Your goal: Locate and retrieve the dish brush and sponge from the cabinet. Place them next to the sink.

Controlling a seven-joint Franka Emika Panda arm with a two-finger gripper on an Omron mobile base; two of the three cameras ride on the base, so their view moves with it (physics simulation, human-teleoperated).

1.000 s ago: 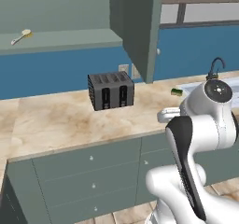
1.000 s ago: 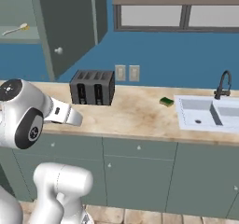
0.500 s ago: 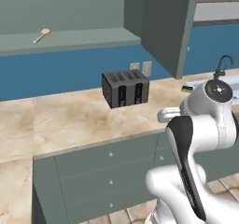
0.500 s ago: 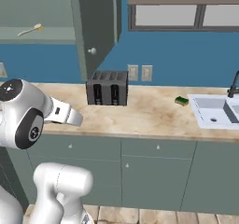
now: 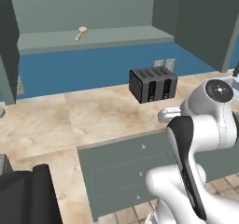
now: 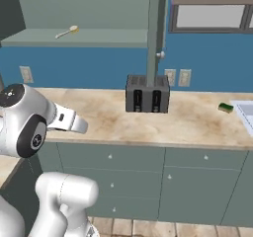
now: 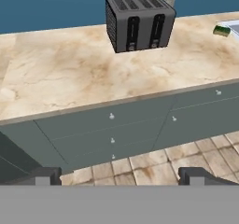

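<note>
While the two-finger gripper [image 7: 119,176] gapes wide and empty, the tan-handled dish brush [image 6: 66,31] lies at ten o'clock on the grey-green cabinet's pale shelf [image 6: 99,38].

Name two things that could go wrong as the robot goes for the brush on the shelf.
1. The dish brush lies high on the cabinet shelf, and its thin handle may slip from the open gripper.
2. The open cabinet door hangs above the toaster; the rising arm might strike either.

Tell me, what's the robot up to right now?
Gripper open, empty. Dish brush on cabinet shelf; sponge on counter beside the sink. Toaster stands below the shelf.
</note>
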